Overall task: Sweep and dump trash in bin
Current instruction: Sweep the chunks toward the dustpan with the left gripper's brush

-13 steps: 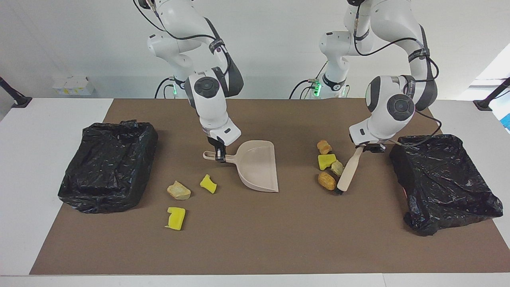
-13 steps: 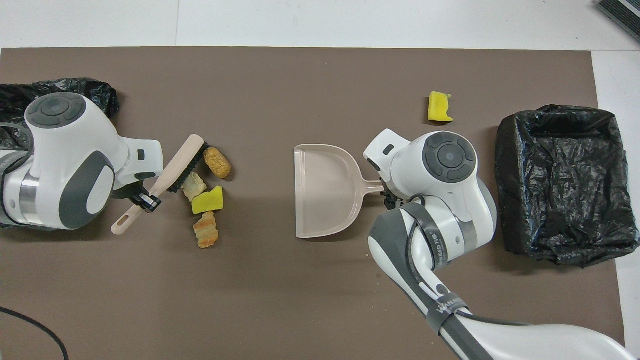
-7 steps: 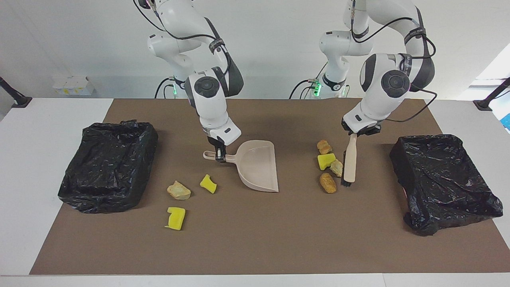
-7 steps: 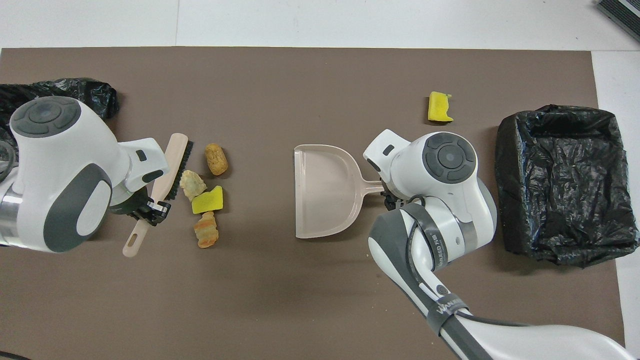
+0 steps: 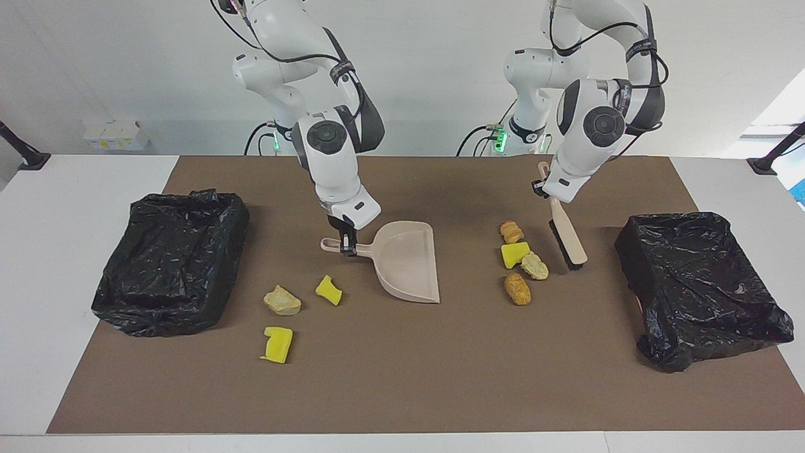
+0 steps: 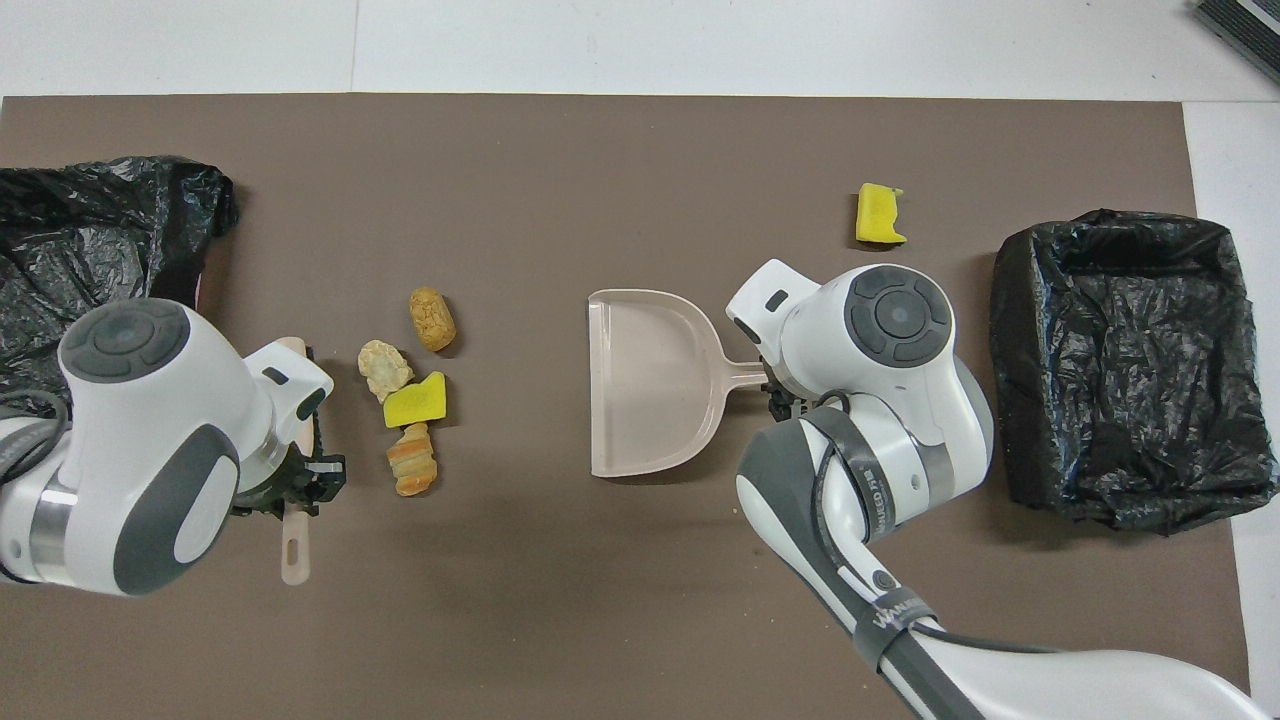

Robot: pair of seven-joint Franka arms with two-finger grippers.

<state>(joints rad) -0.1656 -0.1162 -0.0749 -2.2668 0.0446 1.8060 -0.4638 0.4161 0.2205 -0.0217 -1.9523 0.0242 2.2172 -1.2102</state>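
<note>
Left gripper (image 5: 546, 184): jaws clamped on the brush (image 5: 567, 236) by its handle, up over the worktop (image 5: 402, 390) just beside the four-piece cluster, on the side toward the left arm's bin; bristle end hanging down near the brown mat, touching or not cannot tell.
Right gripper (image 5: 344, 242): jaws pinched on the dustpan (image 5: 407, 261) handle, pan lying flat mid-worktop, open mouth turned toward the cluster.
Trash, cluster: four pieces bunched together between dustpan and brush — orange lump (image 5: 512, 231), yellow sponge (image 5: 515, 253), pale lump (image 5: 535, 265), brown lump (image 5: 517, 289); well short of the pan mouth.
Trash, strays: three more toward the right arm's end — sponge chunk (image 5: 328, 290), tan lump (image 5: 282, 300), yellow sponge (image 5: 277, 343) farthest from the robots.
Dustpan load: nothing in it.
Bins: black-lined bin (image 5: 698, 286) at the left arm's end, black-lined bin (image 5: 170, 261) at the right arm's end; no trash visible in either.
Done: both tools in hand, four pieces gathered.
Left: sweeping the cluster into the pan, collecting three strays, dumping — most of the job, by the look of it.
</note>
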